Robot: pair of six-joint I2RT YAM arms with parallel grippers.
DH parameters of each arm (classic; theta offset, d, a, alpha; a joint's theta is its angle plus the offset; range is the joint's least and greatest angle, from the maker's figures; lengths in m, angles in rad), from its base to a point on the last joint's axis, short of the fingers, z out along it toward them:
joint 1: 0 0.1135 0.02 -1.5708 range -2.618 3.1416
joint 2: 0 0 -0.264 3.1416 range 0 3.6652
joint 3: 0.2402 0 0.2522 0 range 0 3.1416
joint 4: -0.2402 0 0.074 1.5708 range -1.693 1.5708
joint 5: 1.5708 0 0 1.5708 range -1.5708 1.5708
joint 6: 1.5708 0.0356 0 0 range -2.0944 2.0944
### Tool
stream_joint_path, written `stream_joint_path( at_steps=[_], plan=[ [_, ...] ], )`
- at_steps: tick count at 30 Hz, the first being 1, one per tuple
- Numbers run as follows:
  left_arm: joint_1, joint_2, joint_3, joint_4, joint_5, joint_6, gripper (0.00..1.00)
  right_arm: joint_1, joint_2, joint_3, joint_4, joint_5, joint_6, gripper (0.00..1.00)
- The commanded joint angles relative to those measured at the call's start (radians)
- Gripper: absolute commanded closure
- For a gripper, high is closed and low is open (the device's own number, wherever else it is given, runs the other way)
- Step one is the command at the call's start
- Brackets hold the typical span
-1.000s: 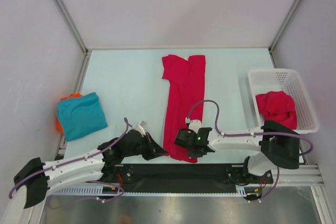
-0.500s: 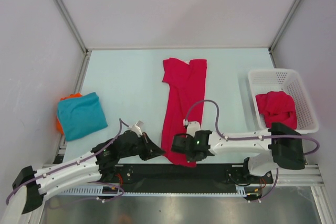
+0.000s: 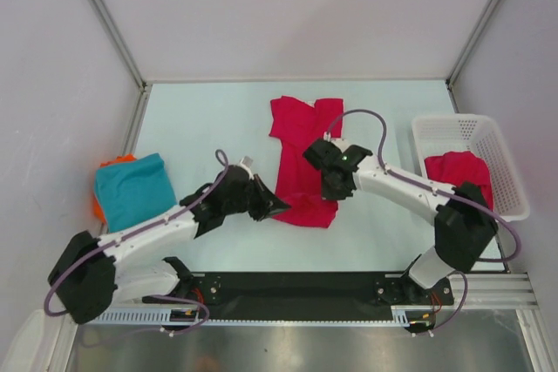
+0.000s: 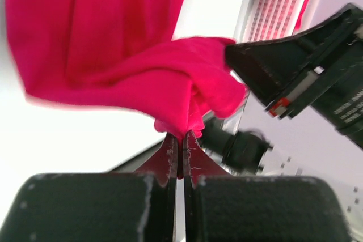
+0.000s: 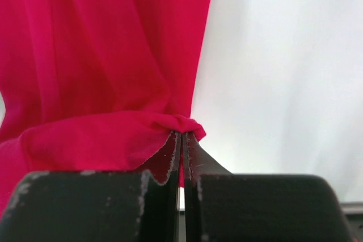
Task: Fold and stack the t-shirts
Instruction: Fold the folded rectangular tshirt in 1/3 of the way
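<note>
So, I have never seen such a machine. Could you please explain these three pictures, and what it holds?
These are two robot arms bolted at the near edge of a table. One picture is taken from above and behind them; the other two come from a camera on each wrist, looking along its own claw. The left claw and the right claw are each shut on the cloth of a crimson t-shirt lying in the middle. A folded teal t-shirt lies at the left, on something orange. Another crimson t-shirt sits in the white basket at the right.
</note>
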Motion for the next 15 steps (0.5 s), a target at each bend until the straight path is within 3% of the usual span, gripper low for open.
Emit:
stream_joint_path(
  at_steps=[1,11,14,15],
  plan=[
    [0.085,0.145,0.165,0.067,0.083,0.133,1.0,-0.093,0.13,0.139,0.028,-0.03,-0.198,1.0],
    [0.233,0.431,0.352,0.129,0.2,0.178,1.0,-0.246,0.386,0.421,0.019,-0.09,-0.333,1.0],
    [0.253,0.489,0.378,0.142,0.224,0.181,1.0,-0.28,0.447,0.492,0.005,-0.096,-0.355,0.92],
    [0.256,0.513,0.383,0.143,0.239,0.181,0.99,-0.291,0.46,0.509,-0.004,-0.095,-0.367,0.84]
  ],
)
